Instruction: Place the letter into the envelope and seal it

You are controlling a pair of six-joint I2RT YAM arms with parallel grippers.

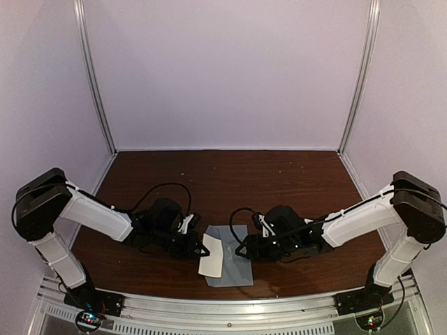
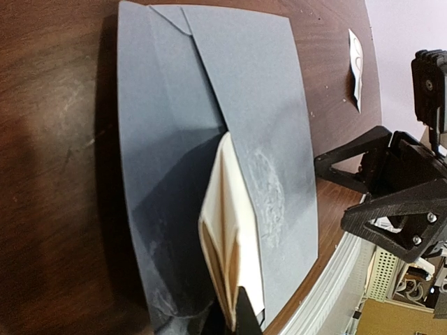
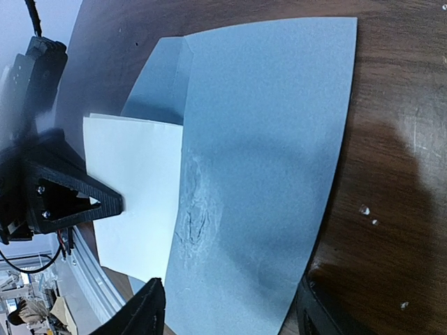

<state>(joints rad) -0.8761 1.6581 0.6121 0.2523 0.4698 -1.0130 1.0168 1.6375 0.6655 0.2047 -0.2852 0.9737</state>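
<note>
Brown table (image 1: 279,181), letter (image 1: 211,257) partly inside envelope (image 1: 236,273)

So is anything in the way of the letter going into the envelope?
Nothing visible blocks it. The left gripper holds the folded letter, whose edge is already tucked into the envelope. The open right gripper is on the envelope's other side, off the letter's path.

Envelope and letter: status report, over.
Left gripper shut on the letter. Right gripper open, fingers either side of the envelope edge. Letter partly inside, most of it showing. Nothing in the way.
</note>
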